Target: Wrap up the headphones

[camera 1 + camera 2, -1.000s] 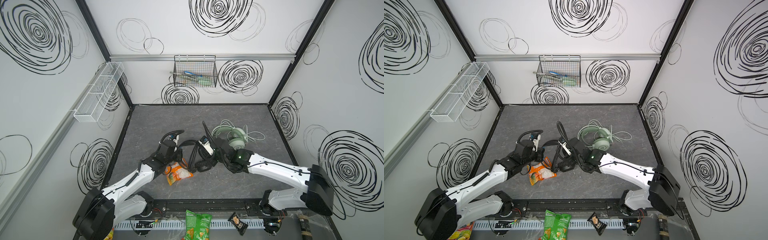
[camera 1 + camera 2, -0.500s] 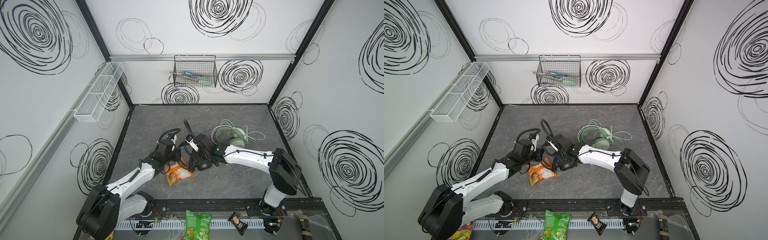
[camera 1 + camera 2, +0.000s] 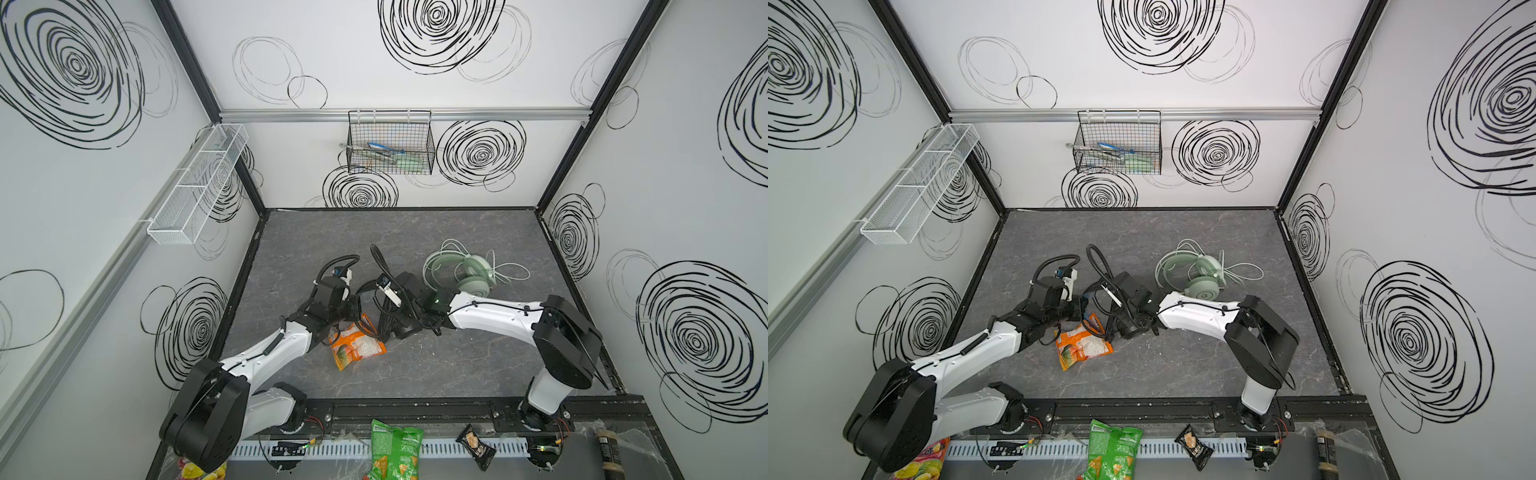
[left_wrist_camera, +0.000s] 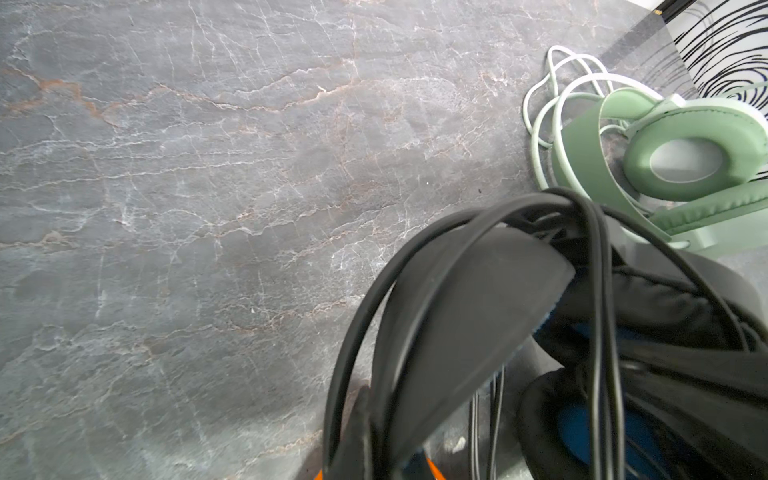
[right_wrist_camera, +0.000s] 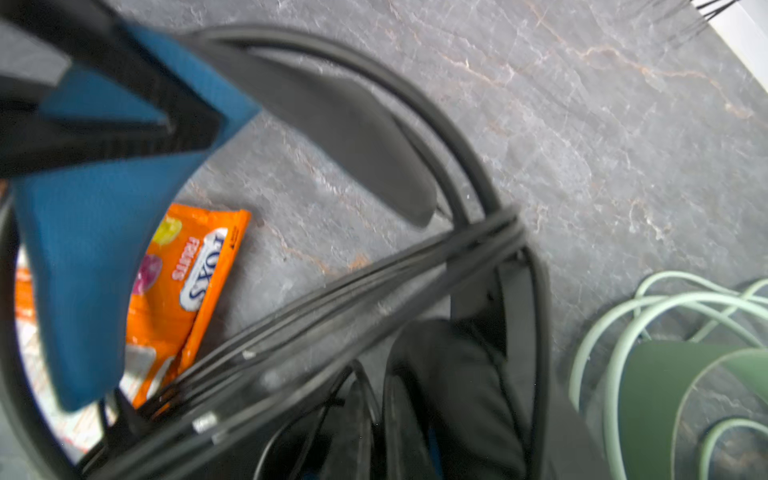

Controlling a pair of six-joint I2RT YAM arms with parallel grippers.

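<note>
Black headphones (image 3: 404, 330) between left gripper (image 3: 354, 309) and right gripper (image 3: 398, 309), mint headphones (image 3: 471, 286) just beyond

This looks like a robot lab's test cell. White walls (image 3: 374, 62) scribbled with black spirals box in a grey marble-look desk (image 3: 395, 232), braced by black posts (image 3: 186, 54). Two white-and-black arms (image 3: 266, 353) stand on a rail (image 3: 415, 411) at the near edge, with a slotted cable duct (image 3: 440, 449) nearer still. A white mesh basket (image 3: 195, 187) hangs on the left wall, and a black wire basket (image 3: 390, 143) on the far one.
</note>
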